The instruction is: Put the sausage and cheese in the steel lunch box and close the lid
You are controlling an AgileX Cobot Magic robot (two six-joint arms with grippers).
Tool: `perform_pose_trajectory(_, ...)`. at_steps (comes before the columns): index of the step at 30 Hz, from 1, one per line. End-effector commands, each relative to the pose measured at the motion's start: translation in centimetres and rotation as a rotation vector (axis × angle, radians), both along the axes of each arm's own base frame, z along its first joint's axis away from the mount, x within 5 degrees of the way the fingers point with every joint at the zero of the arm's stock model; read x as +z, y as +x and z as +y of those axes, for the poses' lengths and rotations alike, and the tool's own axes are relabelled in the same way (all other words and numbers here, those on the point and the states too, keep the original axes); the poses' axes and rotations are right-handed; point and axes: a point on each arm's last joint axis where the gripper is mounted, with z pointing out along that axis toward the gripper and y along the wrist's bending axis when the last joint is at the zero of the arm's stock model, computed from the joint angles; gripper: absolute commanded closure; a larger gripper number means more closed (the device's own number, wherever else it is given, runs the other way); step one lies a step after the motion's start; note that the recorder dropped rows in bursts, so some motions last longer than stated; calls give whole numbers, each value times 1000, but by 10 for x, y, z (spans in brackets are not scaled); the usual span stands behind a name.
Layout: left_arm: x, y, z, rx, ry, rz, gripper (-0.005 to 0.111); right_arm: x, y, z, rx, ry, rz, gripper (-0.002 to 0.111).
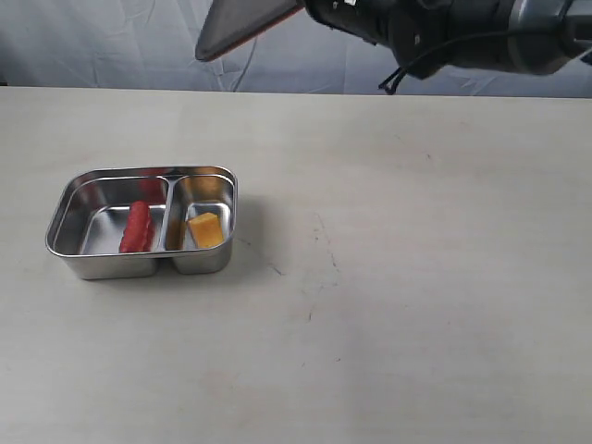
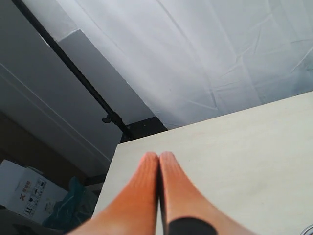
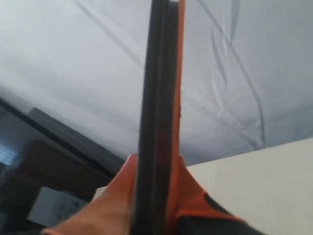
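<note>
High over the table's (image 1: 416,277) far edge, the right gripper (image 1: 310,9) clamps the lid (image 1: 245,28) between orange fingers (image 3: 122,196), the dark panel tilted with its orange seal showing. The left gripper (image 2: 159,157) is pressed closed on nothing, above a table corner. Behind hang a white cloth backdrop (image 2: 220,49) and a black pole (image 2: 73,73); a cardboard box (image 2: 29,196) carries print too small to read. The steel lunch box (image 1: 67,202) sits well apart from the lid, below and to its left, with the sausage (image 1: 138,227) in the larger compartment and the cheese (image 1: 205,229) in the smaller.
</note>
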Motion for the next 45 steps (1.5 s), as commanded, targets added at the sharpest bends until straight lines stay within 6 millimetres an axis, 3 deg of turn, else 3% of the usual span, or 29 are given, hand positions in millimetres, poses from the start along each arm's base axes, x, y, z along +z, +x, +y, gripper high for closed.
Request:
perform_pose_trajectory(1,2,-1,1,5,4,-3,107,-5,-28,12,184,262,-139,109)
perform_pose_trajectory(4,2,-1,1,5,4,-3,107,-17,-49,12,272,442,-101,109)
perform_pose_trajectory(10,2,-2,2,7,5,-3,107,-56,-71,2,302,457,34,109)
perform_pose_trajectory(17,2,-2,2,7,5,-3,107,-80,-106,2,352,516,105,109)
perform_pose_trajectory(27,2,-2,2,7,5,-3,107,-80,-116,5,376,534,72,109)
perform_pose_trajectory(36,2,-2,2,7,5,-3,107,-110,-126,20,388,510,145,109)
perform_pose_trajectory(45,2,-2,2,7,5,-3,107,-117,-125,20,381,500,160,109)
